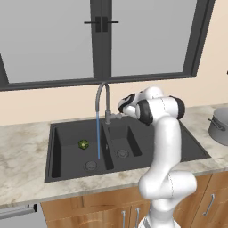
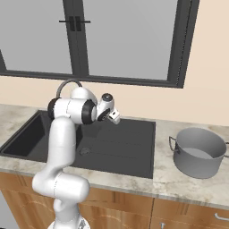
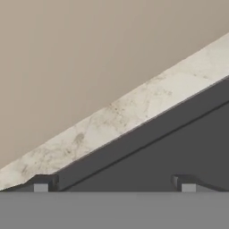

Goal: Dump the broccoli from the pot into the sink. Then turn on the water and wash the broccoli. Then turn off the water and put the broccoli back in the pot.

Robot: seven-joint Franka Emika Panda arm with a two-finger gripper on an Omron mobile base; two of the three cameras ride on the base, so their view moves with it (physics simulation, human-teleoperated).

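The broccoli (image 1: 83, 144) lies on the floor of the large left basin of the dark sink (image 1: 57, 133). A thin blue stream of water (image 1: 98, 133) falls from the grey gooseneck faucet (image 1: 101, 94) into that basin, just right of the broccoli. My gripper (image 1: 121, 110) hovers beside the faucet's base and side lever, above the drainboard right of the smaller basin. In the hand view its fingertips (image 3: 41, 186) stand wide apart with nothing between them, so the gripper (image 3: 114, 187) is open. The grey pot (image 2: 199, 152) stands upright on the counter, right of the sink (image 2: 134, 156).
Marble counter (image 1: 22, 147) surrounds the sink, with a beige wall and a dark-framed window (image 1: 100, 40) behind it. Wooden cabinet fronts (image 2: 188, 214) run below the counter. The hand view looks at the sink's back rim (image 3: 147, 134) and the counter strip behind it.
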